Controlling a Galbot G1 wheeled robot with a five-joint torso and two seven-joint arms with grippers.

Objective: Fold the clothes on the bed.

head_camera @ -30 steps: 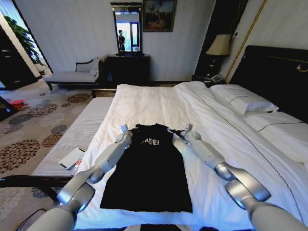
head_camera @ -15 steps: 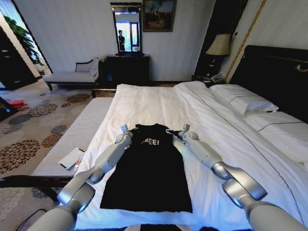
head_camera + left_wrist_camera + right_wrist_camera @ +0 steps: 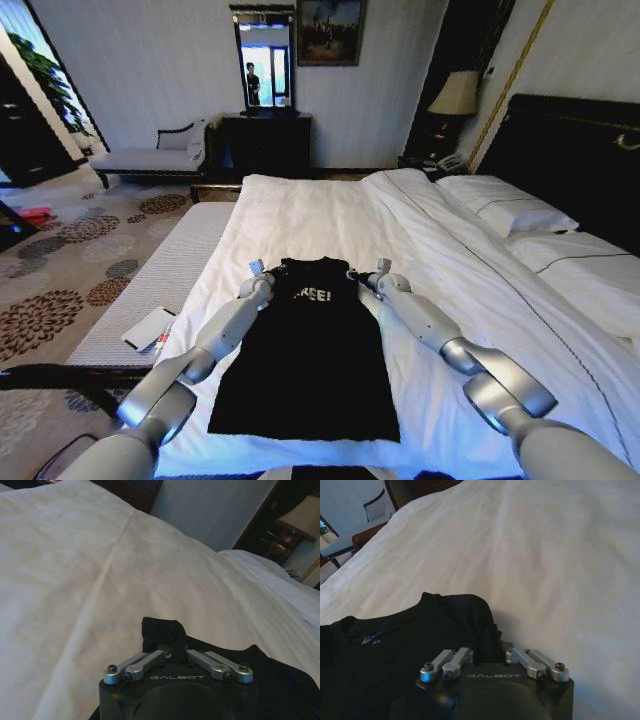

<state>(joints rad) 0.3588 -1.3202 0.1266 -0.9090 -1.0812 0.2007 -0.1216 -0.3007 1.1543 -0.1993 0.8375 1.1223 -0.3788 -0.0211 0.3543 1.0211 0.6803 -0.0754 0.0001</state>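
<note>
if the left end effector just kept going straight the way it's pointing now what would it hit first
The left end effector is already at the black T-shirt's shoulder corner, so it would push that bunched fabric first. Past it lies only the bed's white duvet; depth is hard to judge.

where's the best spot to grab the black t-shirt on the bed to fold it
Probably the two shoulder corners. The black T-shirt lies flat on the white duvet, collar away from the robot, so the shoulders are its far corners. Come in from the hem side, one hand per corner: the left hand and right hand are at those corners now, fabric bunched between their fingers.
</note>
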